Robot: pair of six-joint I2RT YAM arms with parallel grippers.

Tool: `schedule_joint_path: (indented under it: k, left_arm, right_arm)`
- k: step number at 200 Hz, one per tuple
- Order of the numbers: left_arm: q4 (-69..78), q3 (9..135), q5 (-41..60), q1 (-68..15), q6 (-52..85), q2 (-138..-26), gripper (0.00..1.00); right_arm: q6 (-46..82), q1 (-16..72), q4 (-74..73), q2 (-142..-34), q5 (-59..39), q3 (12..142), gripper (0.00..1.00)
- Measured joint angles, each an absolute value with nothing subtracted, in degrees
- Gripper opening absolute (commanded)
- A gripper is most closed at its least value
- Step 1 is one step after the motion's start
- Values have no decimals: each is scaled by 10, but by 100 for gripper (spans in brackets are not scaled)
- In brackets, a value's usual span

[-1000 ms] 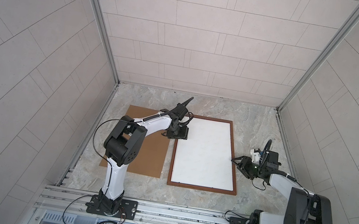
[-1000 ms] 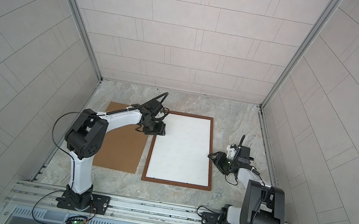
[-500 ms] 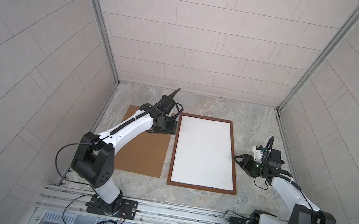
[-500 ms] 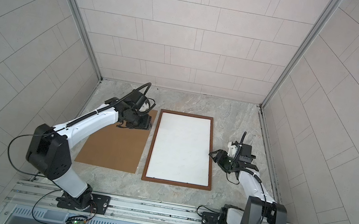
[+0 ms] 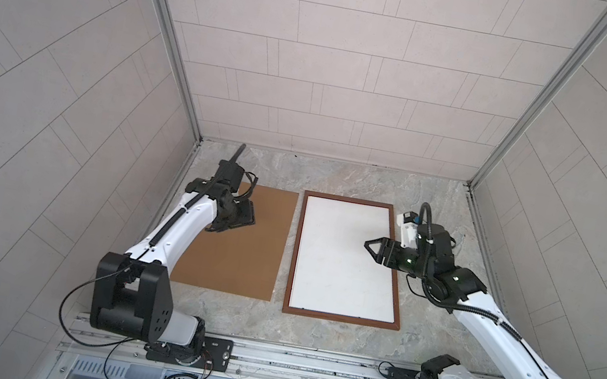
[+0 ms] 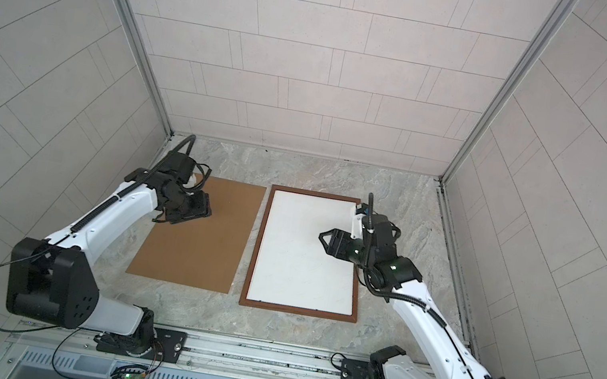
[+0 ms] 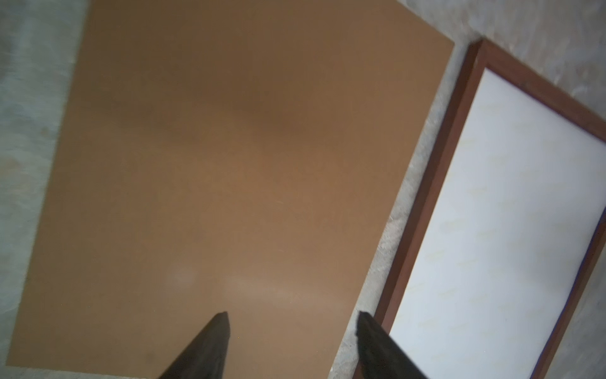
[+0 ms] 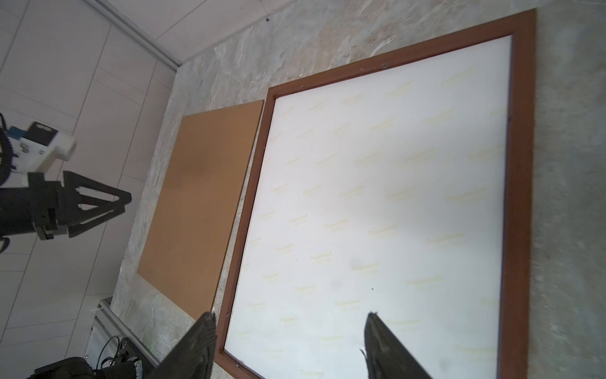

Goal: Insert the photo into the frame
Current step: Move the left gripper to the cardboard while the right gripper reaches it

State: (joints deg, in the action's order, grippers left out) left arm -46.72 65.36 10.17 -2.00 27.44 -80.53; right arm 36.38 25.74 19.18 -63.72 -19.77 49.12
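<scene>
Your right claw (image 5: 370, 248) hangs over the photo (image 5: 342, 273). Its two fingers (image 8: 198, 351) stand apart with nothing between them, so it is open and empty. Your left claw (image 7: 292, 315) is also spread and holds nothing. It hovers over the brown backing board (image 5: 234, 258), fairly close to the frame (image 5: 340, 317).

The photo lies flat inside the frame with its plain white back up. The dark moulding shows all the way round it in both top views. Frame and photo share one long axis, which runs from the rail at the front of the counter (image 5: 338, 175) toward the back wall. The backing board lies parallel just to their left, with a narrow strip of counter between them.

What matters for your next move is who sits over what. The photo is directly beneath the right claw, toward its right long edge and in the farther half of the sheet, so the right arm is clearly the nearer one to it. The left arm is the nearer one to the board.

From here the sheet looks seated, though you cannot tell whether every corner is down in the rebate. If you press it home, work along the long edges.
</scene>
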Motion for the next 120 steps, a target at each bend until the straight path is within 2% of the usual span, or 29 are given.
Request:
schedule_joint_path:
  k: [36, 68, 120]
  left_arm:
    - [-455, 662, 102, 74, 293, -825, 77]
    - [-415, 663, 96, 140, 308, -855, 78]
    - [-368, 671, 87, 167, 274, -951, 74]
  right_arm:
    - [378, 381, 161, -808, -164, 634, 68]
    - [391, 444, 126, -961, -161, 761, 68]
    - [412, 502, 128, -1152, -153, 907, 71]
